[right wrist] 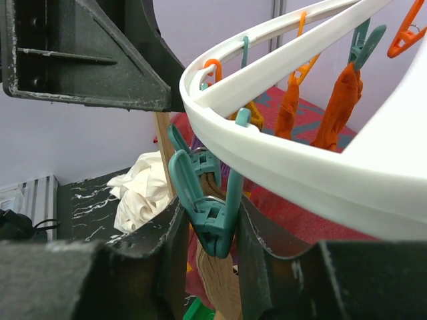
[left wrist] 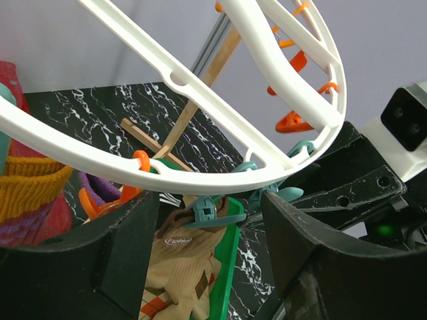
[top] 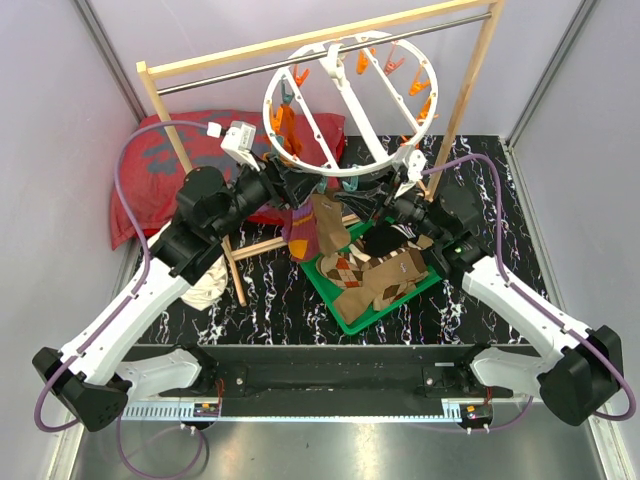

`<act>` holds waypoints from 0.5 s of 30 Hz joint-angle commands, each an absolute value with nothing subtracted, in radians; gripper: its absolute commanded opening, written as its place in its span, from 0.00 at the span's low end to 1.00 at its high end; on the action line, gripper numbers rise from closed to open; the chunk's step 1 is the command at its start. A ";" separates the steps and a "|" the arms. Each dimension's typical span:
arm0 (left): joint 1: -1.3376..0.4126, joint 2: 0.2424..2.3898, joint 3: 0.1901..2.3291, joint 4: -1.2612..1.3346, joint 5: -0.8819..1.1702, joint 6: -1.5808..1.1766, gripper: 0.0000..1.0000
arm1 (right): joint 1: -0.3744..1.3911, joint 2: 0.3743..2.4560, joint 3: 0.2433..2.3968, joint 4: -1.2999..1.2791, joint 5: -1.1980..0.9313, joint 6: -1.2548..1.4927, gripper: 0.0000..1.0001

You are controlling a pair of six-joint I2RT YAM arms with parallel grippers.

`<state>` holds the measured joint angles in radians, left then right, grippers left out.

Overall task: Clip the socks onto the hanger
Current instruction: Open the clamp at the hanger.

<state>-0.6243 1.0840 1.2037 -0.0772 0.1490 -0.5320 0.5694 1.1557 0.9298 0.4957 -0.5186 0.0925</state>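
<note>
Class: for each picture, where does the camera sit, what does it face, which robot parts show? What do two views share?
Top: above and behind, looking down; both arms reach to the hanger.
Left wrist: on the left arm, looking roughly level past open fingers at the hanger.
Right wrist: on the right arm; fingers pinch a teal clip.
Shared: both wrist views show the hanger's ring.
</note>
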 commanded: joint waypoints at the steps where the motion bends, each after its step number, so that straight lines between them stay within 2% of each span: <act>1: -0.604 1.098 1.269 -0.064 0.123 -0.502 0.66 | 0.565 1.114 0.963 0.506 -0.548 0.098 0.24; 6: -0.588 1.135 1.307 -0.087 0.121 -0.497 0.66 | 0.564 1.091 0.954 0.483 -0.558 0.100 0.14; 11: -0.561 1.209 1.388 -0.109 0.133 -0.477 0.66 | 0.575 1.088 0.974 0.448 -0.572 0.101 0.12; 15: -0.535 1.261 1.450 -0.120 0.146 -0.460 0.66 | 0.627 1.103 1.014 0.384 -0.480 0.031 0.12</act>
<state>-0.5640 1.2198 1.3602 -0.1413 0.1528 -0.4957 0.5735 1.1130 0.9386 0.4244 -0.5083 0.0891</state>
